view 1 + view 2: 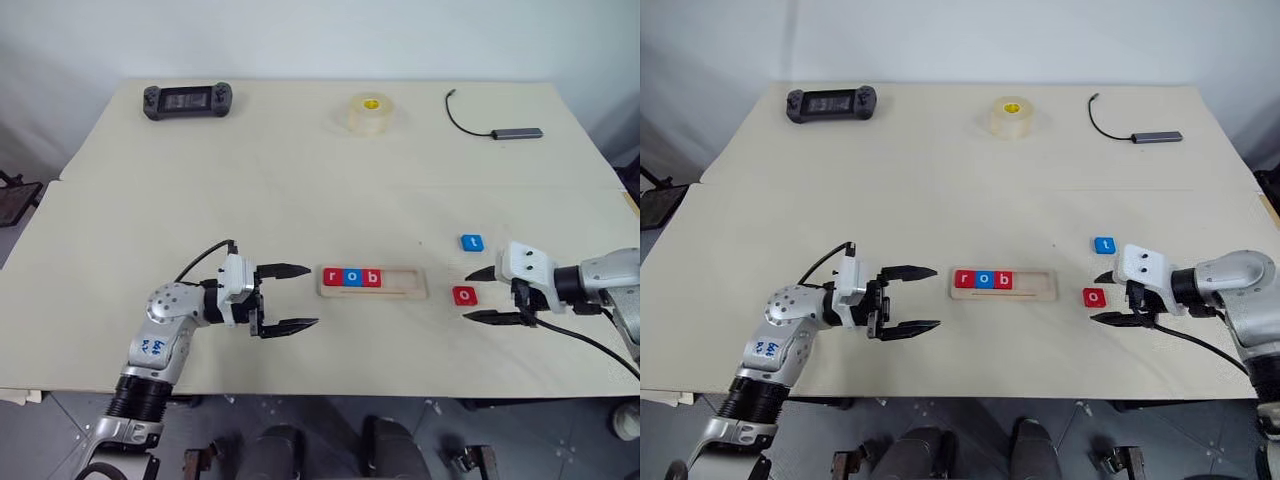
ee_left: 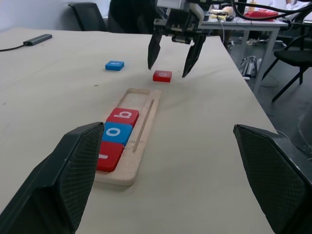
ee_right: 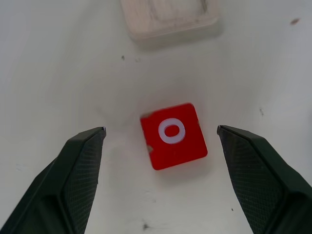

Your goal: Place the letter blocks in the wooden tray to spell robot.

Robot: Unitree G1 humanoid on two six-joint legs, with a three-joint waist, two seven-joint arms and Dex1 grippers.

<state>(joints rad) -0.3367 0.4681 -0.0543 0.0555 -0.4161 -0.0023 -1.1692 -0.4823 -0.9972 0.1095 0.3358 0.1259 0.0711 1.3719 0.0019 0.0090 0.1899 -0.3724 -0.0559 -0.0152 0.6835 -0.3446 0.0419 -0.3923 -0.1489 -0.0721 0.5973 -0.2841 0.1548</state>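
Letter blocks: the red "o" tile (image 3: 173,134) lies flat on the table between the spread fingers of the right gripper (image 1: 482,294), touching neither; nothing is held. Its corners are rounded, its face matte, the white letter crisp. The blue "t" tile (image 1: 471,242) sits just beyond it, further from the robot, apart from both the gripper and the tray.

Left gripper (image 1: 290,297) hovers level beside the left end of the wooden tray (image 1: 405,291), fingers wide, empty. Finger pads (image 2: 73,170) show a fine cross-hatched black texture.

Tray is long, narrow, pale wood, with a recessed slot. In it, from the robot's left: red "r" (image 1: 333,277), blue "o" (image 1: 352,277), red "b" (image 1: 371,277), edge to edge. The right part of the slot is bare wood; a thin groove runs along the near lip.

Table (image 1: 300,180) is matte cream, with a seam running across it. At the far edge: a dark handheld game console (image 1: 188,100), a clear tape roll (image 1: 370,113) with yellow core, a grey hub with black cable (image 1: 516,132). Left wrist view shows chairs and desks (image 2: 253,19) behind, probably an office; detail there is poor.
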